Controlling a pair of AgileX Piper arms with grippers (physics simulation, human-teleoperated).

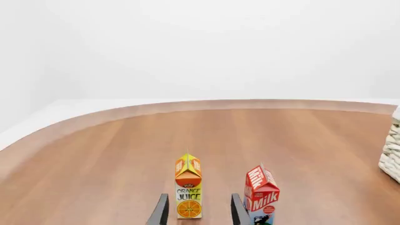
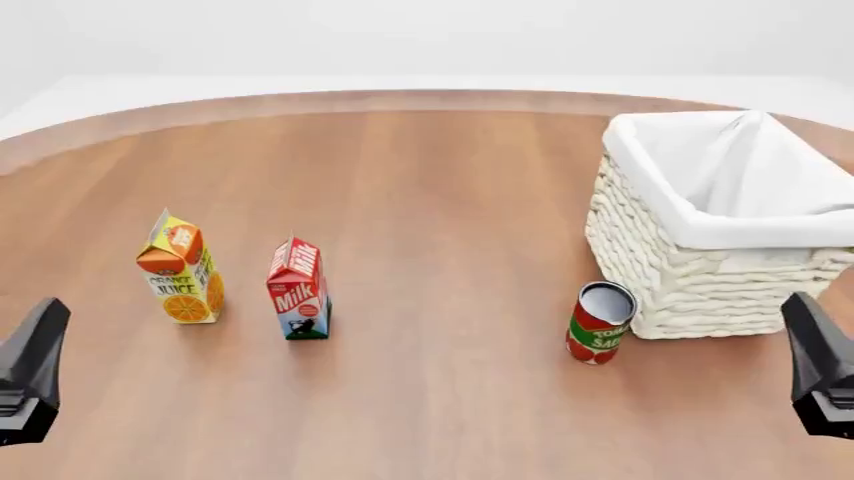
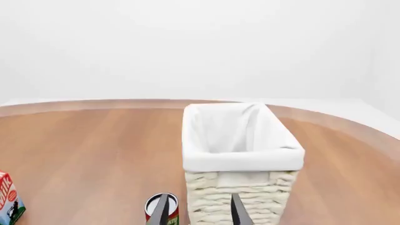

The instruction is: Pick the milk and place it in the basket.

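Note:
The milk (image 2: 298,290) stands upright on the wooden table, left of centre, a red-topped carton with a cow picture. In the left wrist view the milk (image 1: 261,194) shows just outside one fingertip. My left gripper (image 2: 30,375) hangs at the near left, short of the cartons, and my left gripper (image 1: 200,213) is open with nothing held. The basket (image 2: 694,280), cream wicker with a white liner, sits at the far right. My right gripper (image 2: 821,370) hovers near the basket's front corner. It looks at the basket (image 3: 244,161), and my right gripper (image 3: 199,213) is open and empty.
An orange juice carton (image 2: 178,270) stands just left of the milk, and this juice carton (image 1: 188,187) lies straight ahead of the left fingers. A red tomato can (image 2: 601,322) stands against the basket's front left corner. The table's curved far edge (image 2: 400,100) runs along the back.

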